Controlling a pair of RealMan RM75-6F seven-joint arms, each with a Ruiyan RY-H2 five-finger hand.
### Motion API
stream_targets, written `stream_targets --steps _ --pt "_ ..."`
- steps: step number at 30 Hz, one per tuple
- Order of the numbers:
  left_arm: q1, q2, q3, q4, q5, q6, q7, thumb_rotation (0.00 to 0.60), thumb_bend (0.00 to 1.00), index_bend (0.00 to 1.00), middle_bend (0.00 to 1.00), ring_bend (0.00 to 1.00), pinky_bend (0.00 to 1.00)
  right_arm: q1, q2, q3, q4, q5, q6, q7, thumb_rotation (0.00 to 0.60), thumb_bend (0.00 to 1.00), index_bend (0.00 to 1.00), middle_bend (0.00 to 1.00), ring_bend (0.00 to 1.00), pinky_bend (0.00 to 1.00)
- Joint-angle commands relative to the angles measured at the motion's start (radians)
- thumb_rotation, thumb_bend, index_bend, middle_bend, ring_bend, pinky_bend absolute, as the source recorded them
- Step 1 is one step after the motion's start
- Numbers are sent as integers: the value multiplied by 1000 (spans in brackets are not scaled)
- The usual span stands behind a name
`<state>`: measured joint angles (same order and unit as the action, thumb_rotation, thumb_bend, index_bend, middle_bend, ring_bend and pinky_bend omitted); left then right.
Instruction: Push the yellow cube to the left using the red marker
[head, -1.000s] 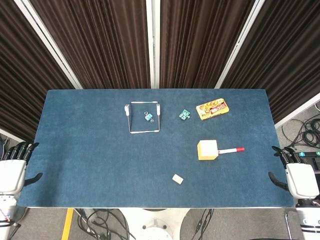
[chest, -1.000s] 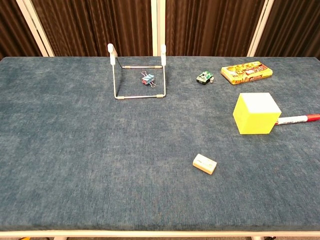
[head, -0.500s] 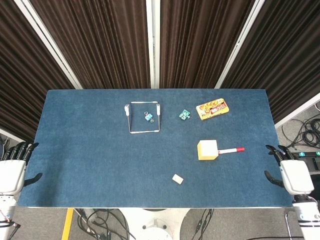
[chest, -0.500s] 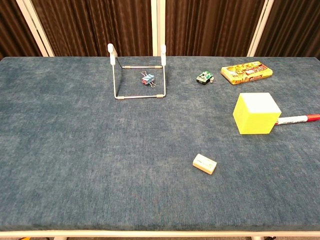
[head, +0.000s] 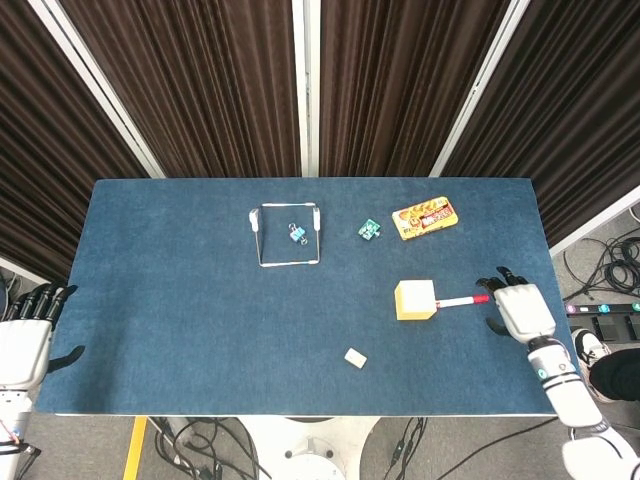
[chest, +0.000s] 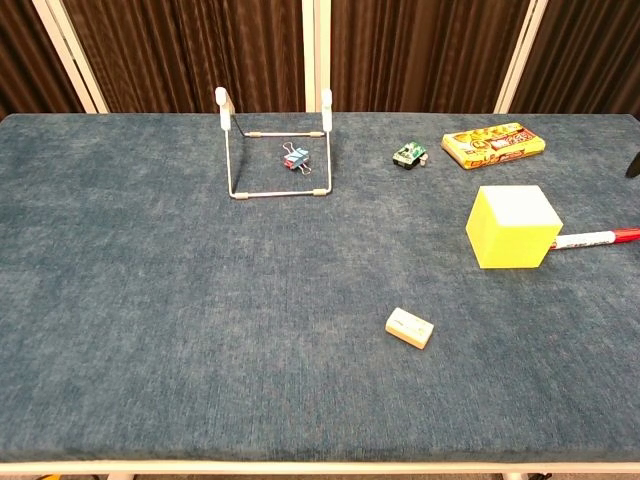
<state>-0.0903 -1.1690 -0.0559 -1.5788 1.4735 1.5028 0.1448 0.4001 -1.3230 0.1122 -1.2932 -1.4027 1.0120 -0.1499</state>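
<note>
Blue cloth table (head: 180, 300), long side facing the robot, dark curtains behind it. Yellow cube (head: 415, 299) sits on the right half, toward the near side; the red marker (head: 463, 300) lies flat on the cloth at its right, white barrel end touching or just beside the cube's right face, red cap pointing right. Right hand (head: 520, 308) is over the table's right part, just right of the marker's cap, fingers spread apart and holding nothing; whether a fingertip touches the cap I cannot tell. In the chest view only a dark sliver at the right edge shows there, too small to identify. Left hand (head: 25, 340) hangs off the table's left near corner, fingers apart, empty, well apart from everything on the cloth. Wire stand (head: 288, 240), a thin metal frame with two white-tipped posts, stands at the far centre; a small binder clip (head: 297, 233) lies inside its outline. Small green item (head: 370, 230) rests right of the stand, and an orange snack packet (head: 425, 217) lies beside it further right, near the far edge. Cream eraser-like block (head: 356, 356) lies near the front edge, left of and nearer than the cube.
</note>
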Motion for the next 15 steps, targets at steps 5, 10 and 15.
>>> stream_targets --steps 5,10,15 --pt "0 0 0 0 0 0 0 600 158 216 214 135 183 80 -153 -10 200 -1 -66 0 600 145 375 397 99 298" --pt "0 0 0 0 0 0 0 600 158 216 214 135 183 100 -215 -19 290 -10 -74 22 600 148 398 419 105 295" --pt "0 0 0 0 0 0 0 600 158 216 214 135 183 115 -264 -29 361 -15 -86 36 600 159 429 453 119 295"
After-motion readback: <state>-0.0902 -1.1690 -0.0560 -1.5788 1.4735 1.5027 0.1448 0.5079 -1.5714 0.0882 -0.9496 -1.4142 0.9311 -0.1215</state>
